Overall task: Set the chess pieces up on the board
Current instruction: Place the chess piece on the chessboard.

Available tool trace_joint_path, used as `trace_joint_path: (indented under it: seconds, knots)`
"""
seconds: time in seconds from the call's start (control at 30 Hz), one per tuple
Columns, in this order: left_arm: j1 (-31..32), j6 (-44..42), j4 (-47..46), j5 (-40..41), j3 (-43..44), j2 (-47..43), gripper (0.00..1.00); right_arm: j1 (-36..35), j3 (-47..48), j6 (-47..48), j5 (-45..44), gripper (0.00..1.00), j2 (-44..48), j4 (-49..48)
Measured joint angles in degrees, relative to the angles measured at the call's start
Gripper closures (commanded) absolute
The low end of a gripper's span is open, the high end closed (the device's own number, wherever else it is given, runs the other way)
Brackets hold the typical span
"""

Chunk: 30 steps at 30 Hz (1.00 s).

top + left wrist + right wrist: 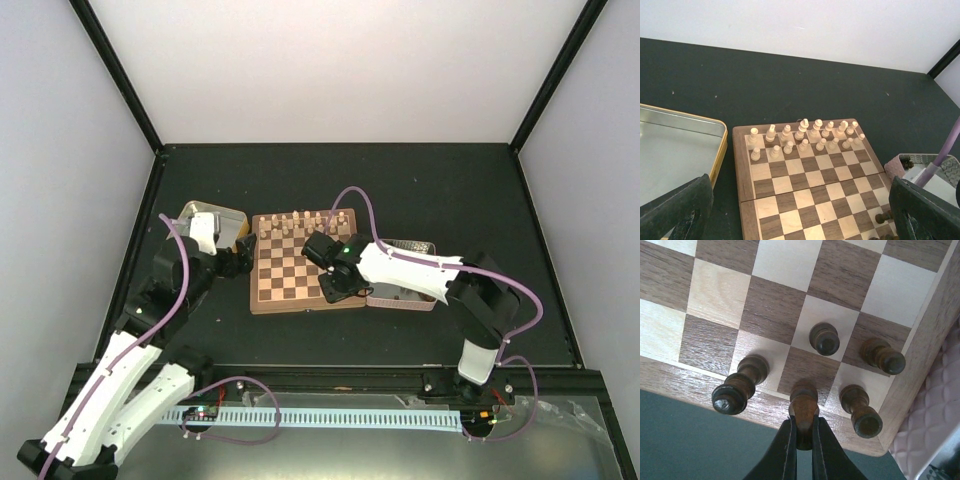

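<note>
Plainly the right gripper point(803, 426) is pinching the head of a dark piece point(803, 397) that stands upright straight below its fingertips, base at a near-row dark square of the board point(770, 305).

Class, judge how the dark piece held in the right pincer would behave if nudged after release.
The dark piece in the right pincer looks tall and slender, so it probably tips easily. Toppled, its round turned body would likely roll. Small wood: probably light, stiff.
</note>
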<state>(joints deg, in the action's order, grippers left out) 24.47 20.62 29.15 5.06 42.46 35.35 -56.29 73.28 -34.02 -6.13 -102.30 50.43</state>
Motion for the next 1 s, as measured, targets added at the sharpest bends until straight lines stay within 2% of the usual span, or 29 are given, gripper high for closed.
trace_joint_path:
  seconds: [0.1,0.37,0.63,0.87,1.0]
  knots:
    - [0.0,0.0,0.0,-0.2,-0.2,0.1,0.02,0.0,0.3,0.5,-0.4,0.94,-0.2,0.0]
    - [0.0,0.0,0.0,-0.4,-0.3,0.3,0.02,0.0,1.1,1.0,-1.3,0.8,-1.2,0.0]
    - [0.0,0.0,0.0,-0.6,-0.3,0.4,0.02,0.0,3.1,0.7,-2.6,0.76,-1.0,0.9]
    - [0.0,0.0,0.0,-1.4,-0.3,0.4,0.02,0.8,2.3,-0.6,-4.4,0.72,6.4,0.1]
    - [0.0,0.0,-0.2,-2.5,-0.3,0.8,0.02,5.1,-2.8,-2.1,-5.6,0.66,14.3,-2.0]
